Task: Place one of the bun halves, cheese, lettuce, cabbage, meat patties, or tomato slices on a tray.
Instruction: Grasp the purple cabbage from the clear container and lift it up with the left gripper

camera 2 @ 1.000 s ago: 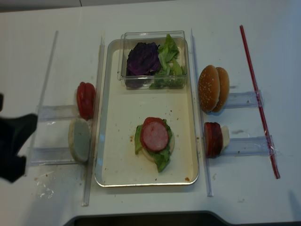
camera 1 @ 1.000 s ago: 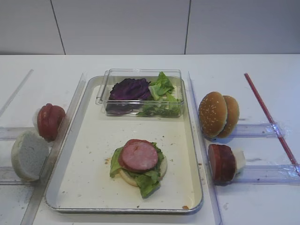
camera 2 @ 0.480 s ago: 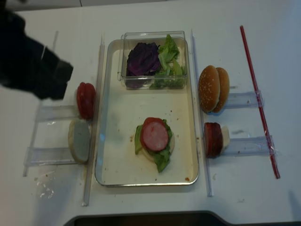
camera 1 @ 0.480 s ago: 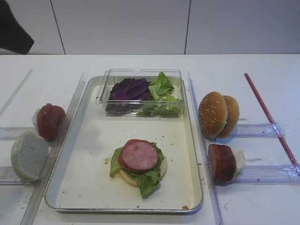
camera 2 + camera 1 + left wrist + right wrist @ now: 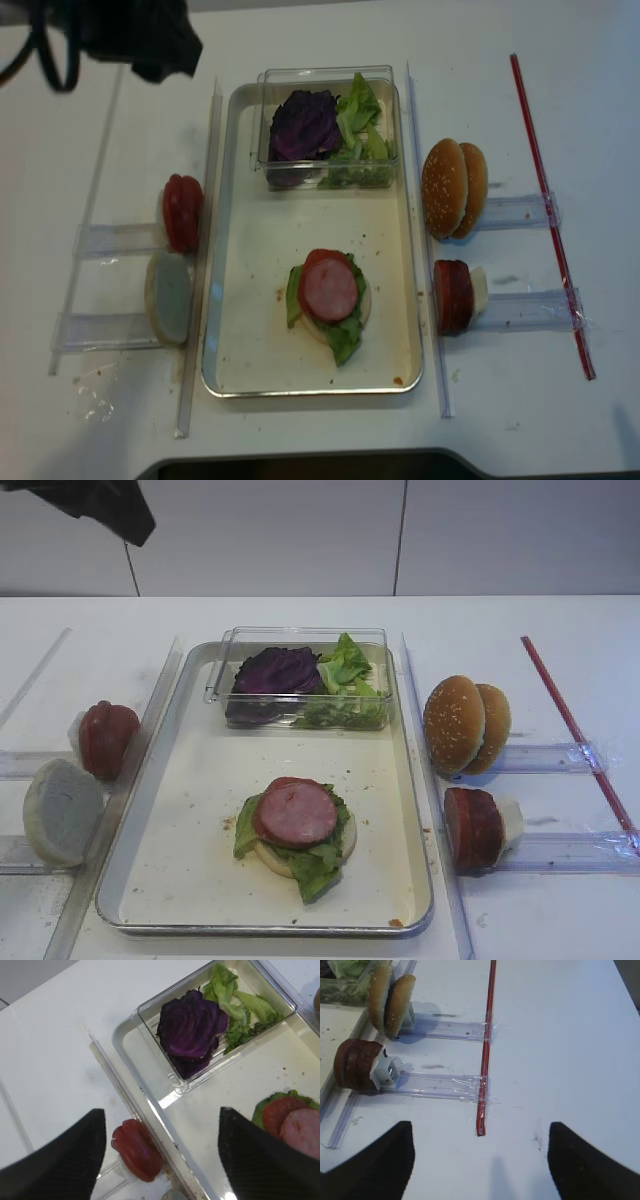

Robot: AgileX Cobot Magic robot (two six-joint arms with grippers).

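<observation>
One tray (image 5: pixel 190 780) holds one clear box (image 5: pixel 300 640) with cabbage (image 5: pixel 277 670) and lettuce (image 5: pixel 345 665). Lower centre: one stacked bun half (image 5: pixel 345 842). Left hand (image 5: pixel 162 1155) and right hand (image 5: pixel 480 1160) both apart, empty.

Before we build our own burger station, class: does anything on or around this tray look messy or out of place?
Mostly tidy. The tray floor carries brown crumbs and smears around the half-built burger, and its lettuce hangs past the bun's edge. Crumbs also dot the table near the tray's front left corner.

tray (image 5: pixel 415 810): shiny metal rim, matt cream floor | box (image 5: pixel 300 640): clear glossy plastic | table (image 5: pixel 520 620): smooth white
</observation>
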